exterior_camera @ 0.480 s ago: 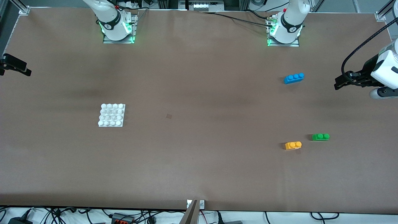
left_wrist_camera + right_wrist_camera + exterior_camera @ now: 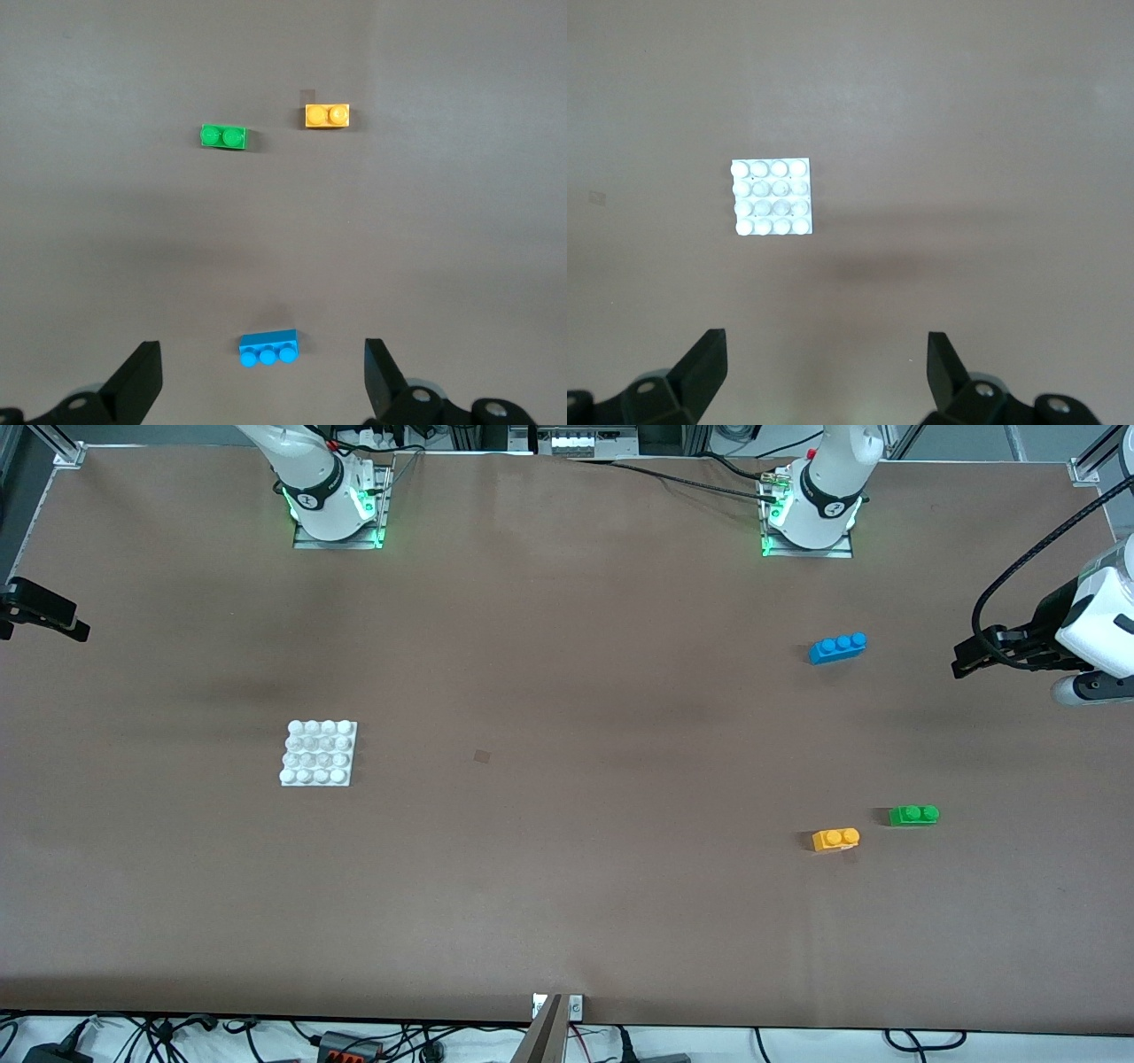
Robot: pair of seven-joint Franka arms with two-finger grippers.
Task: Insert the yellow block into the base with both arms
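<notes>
The yellow block [image 2: 835,839] lies on the table toward the left arm's end, with its two studs up. It also shows in the left wrist view [image 2: 327,115]. The white base [image 2: 319,753] lies flat toward the right arm's end and shows in the right wrist view [image 2: 772,197]. My left gripper [image 2: 966,660] hangs open and empty high over the table edge at the left arm's end; its own view [image 2: 263,381] shows wide-spread fingers. My right gripper [image 2: 40,613] hangs open and empty over the table edge at the right arm's end; its fingers [image 2: 700,363] are wide apart.
A green two-stud brick [image 2: 913,815] lies close beside the yellow block, slightly farther from the front camera. A blue three-stud brick [image 2: 837,647] lies farther still, near the left arm's base [image 2: 811,514]. Brown table surface [image 2: 567,779] spans between the bricks and the base.
The left gripper has not moved. The bricks, the base and the right gripper have not moved.
</notes>
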